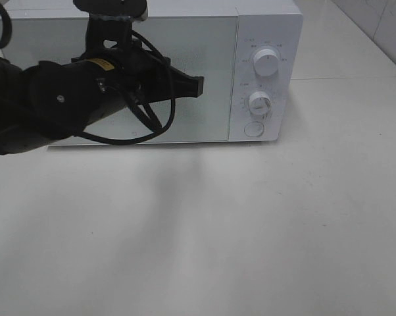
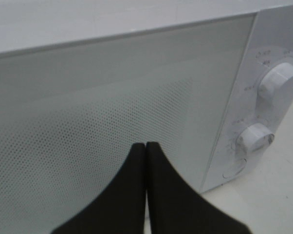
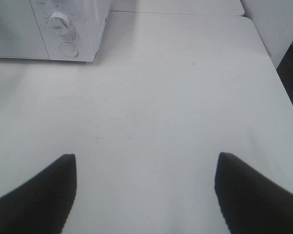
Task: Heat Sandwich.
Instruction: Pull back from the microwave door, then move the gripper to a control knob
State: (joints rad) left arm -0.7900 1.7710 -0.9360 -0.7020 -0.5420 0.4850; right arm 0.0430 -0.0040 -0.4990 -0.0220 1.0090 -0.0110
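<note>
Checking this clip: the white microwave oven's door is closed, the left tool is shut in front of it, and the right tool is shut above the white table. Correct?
No: the right tool is open; the right wrist view shows its black fingertips far apart above the white table. The rest stands: white microwave oven door closed, left tool shut in front of it.

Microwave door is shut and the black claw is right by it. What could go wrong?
The shut left gripper hovers close to the microwave door; it might bump or scratch it. Reaching for the lower knob, it could slip onto the round button just below. No sandwich is visible, so it might heat nothing.
</note>
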